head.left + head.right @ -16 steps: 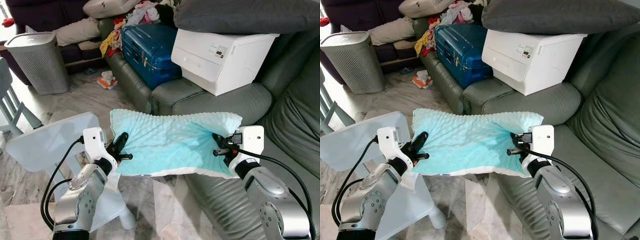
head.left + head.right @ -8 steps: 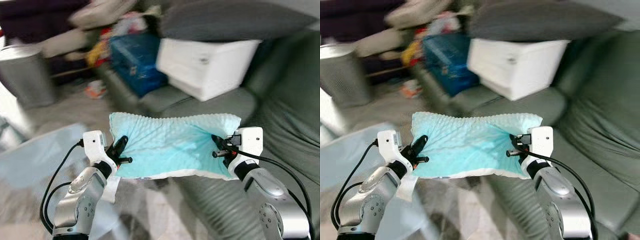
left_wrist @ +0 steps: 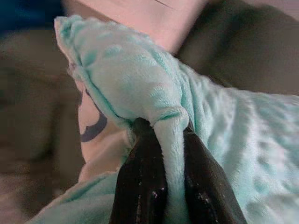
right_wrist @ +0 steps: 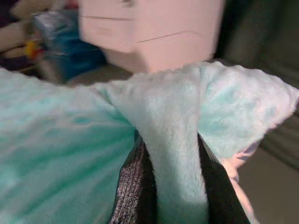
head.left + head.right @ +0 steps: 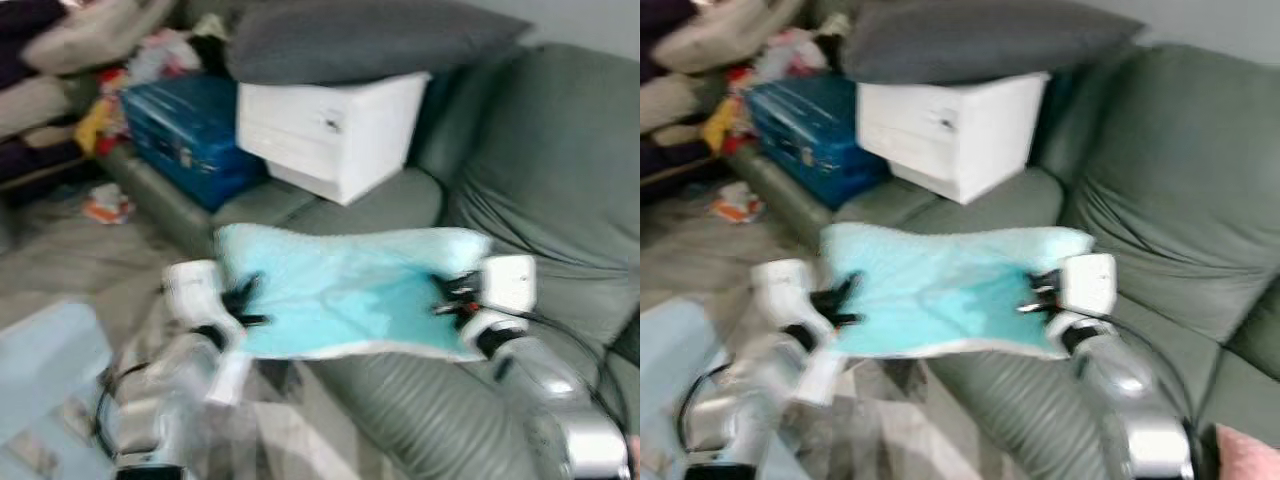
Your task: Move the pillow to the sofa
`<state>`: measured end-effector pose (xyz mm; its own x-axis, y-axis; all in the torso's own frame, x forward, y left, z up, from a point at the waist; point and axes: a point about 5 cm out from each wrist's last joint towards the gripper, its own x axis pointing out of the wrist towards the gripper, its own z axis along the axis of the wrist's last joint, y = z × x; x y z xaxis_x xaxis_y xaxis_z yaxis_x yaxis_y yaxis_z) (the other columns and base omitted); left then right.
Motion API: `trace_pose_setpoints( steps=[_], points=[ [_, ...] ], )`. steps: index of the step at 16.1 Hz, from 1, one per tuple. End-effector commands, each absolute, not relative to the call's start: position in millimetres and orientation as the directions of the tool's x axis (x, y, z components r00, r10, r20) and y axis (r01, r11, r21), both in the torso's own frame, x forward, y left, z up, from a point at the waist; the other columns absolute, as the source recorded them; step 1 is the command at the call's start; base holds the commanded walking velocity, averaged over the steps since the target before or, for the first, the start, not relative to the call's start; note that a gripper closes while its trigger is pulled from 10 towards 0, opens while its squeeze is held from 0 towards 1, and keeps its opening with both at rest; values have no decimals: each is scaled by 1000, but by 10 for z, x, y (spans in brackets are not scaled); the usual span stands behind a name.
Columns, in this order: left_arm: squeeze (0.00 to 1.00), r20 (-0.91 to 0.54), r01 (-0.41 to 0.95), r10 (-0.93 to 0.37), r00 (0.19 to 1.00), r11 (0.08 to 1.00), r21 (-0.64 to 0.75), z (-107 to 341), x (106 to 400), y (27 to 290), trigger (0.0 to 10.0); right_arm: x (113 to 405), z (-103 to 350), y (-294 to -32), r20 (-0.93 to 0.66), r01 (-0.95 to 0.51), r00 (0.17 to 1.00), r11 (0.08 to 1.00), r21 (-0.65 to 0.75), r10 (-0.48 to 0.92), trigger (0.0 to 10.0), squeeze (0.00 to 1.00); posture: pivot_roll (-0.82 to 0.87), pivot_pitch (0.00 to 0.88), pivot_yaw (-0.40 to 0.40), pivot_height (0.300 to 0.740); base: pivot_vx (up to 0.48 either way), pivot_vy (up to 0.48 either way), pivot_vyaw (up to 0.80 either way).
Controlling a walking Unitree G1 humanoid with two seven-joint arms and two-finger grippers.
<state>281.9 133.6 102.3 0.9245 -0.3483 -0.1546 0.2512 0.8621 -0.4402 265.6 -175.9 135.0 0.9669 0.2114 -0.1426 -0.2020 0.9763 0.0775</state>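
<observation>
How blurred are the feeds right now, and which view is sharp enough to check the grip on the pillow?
Both eye views are motion-smeared; the left gripper and its arm smear most. The left wrist view is sharpest: black fingers pinch a fold of the pillow. In the right wrist view, the right gripper is clear, background soft.

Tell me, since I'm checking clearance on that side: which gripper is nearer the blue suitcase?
Left. The left gripper, clamped on the pillow's left edge, sits just below and in front of the blue suitcase. The right gripper holds the pillow's opposite edge, over the sofa.
</observation>
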Motion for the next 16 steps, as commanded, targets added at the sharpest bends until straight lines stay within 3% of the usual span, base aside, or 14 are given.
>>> trace_pose_setpoints(
  steps=[1,6,16],
  points=[
    [0,-153,233,-321,935,879,-416,1054,2818,1445,10000,2668,1428,-1670,-108,-234,964,969,80,241,10000,0,-191,0,17,740,0,0,0],
    [0,-150,233,-319,936,879,-416,1063,2829,1460,10000,2668,1422,-1660,-109,-234,964,969,82,242,10000,0,-188,0,17,740,0,0,0],
    [0,-160,235,-322,933,883,-407,1045,2824,1459,10000,2675,1417,-1662,-116,-235,963,968,83,244,10000,0,-189,0,17,740,0,0,-788]
  ],
)
